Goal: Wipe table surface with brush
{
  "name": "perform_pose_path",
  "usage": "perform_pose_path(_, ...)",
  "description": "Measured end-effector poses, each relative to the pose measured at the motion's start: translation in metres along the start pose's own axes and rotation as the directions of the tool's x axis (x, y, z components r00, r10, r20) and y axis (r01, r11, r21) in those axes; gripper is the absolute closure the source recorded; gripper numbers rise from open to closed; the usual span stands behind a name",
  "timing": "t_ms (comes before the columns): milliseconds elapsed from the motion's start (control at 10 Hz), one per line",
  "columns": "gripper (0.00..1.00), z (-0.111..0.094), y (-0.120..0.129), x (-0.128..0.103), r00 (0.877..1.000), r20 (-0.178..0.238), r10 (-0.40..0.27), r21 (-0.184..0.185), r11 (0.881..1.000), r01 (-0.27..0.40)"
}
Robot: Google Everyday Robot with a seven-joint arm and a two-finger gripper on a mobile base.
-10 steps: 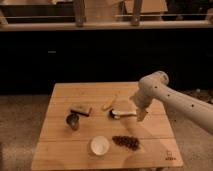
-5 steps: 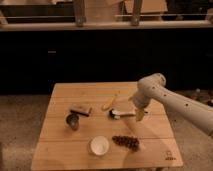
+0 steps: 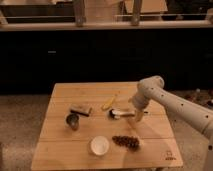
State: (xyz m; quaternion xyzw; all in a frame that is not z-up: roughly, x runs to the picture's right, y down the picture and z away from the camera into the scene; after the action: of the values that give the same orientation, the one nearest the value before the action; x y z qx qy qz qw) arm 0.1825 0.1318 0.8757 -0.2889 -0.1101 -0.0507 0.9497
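The table surface (image 3: 59,146) is a light wooden square of wide planks running left to right, with a small dark mark (image 3: 171,156) at its near right corner; it stands on a speckled floor (image 3: 22,125) before a dark wall (image 3: 60,55).

The brush (image 3: 121,114) lies flat near the middle of the table, a little to the right; its dark round head points left and its white handle runs right.

The robot's pale arm (image 3: 172,102) reaches in from the right edge of the view and bends down over the table; the gripper (image 3: 138,119) hangs at the right end of the brush handle, pointing downward; its fingers are spread apart and nothing is pinched between them; whether they touch the handle cannot be told.

A yellow banana (image 3: 109,101) lies slantwise just behind the brush head, apart from it; a dark rectangular block (image 3: 81,109) lies to the left of the banana; a small metal cup (image 3: 73,120) stands just in front of the block, toward the left side of the table.

A white round bowl (image 3: 99,145) sits near the front edge, about midway across; a cluster of small dark pieces (image 3: 126,142) lies just to its right, in front of the brush and well apart from it.
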Motion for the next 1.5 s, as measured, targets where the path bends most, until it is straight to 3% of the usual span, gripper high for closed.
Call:
perform_pose_path(800, 0.20, 0.021, -0.003, 0.005, 0.999, 0.026, 0.026, -0.020, 0.999, -0.026)
perform_pose_path(1500, 0.20, 0.027, -0.006, 0.010, 0.997, 0.030, 0.070, -0.020, 0.997, -0.069)
